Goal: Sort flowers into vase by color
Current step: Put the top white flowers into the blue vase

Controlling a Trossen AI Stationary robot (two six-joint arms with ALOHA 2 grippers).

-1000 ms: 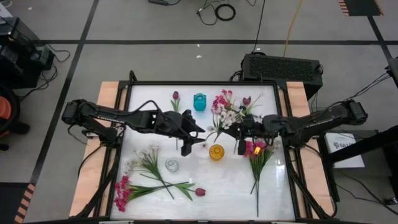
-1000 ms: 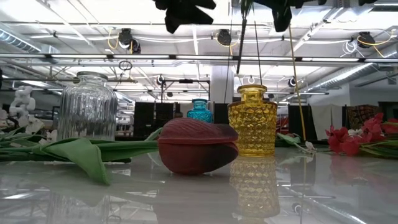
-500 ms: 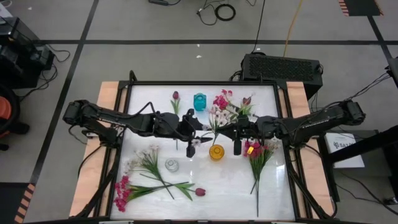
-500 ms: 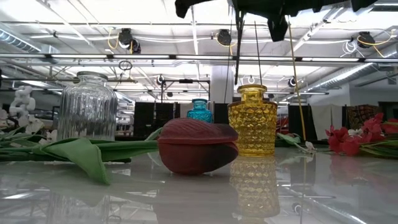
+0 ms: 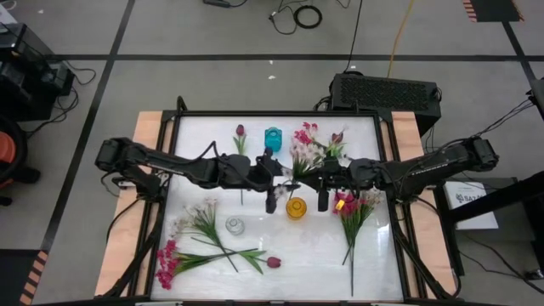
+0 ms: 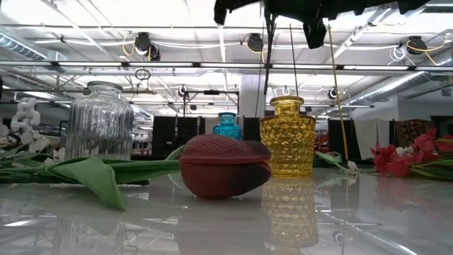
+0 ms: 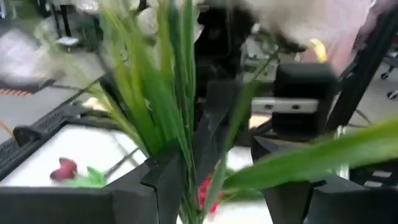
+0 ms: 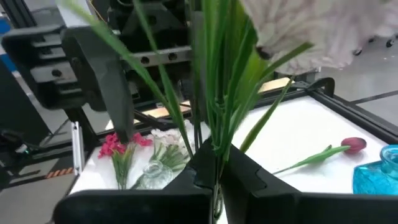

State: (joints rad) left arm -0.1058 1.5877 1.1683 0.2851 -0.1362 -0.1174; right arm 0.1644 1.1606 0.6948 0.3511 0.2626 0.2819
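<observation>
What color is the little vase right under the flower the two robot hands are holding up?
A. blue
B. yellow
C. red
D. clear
B: the yellow vase sits on the table just below the white flower, between the left hand and the right hand.

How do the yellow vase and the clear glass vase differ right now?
The yellow vase is amber with a diamond-cut surface; the clear vase is colourless with vertical ribs. The yellow vase stands mid-table, below the flower spray held between both arms; the clear vase stands apart, beside white flowers lying flat. In the low view the clear vase looks broader, with a wider neck, than the yellow one. Both stand upright, and neither holds a flower yet.
</observation>
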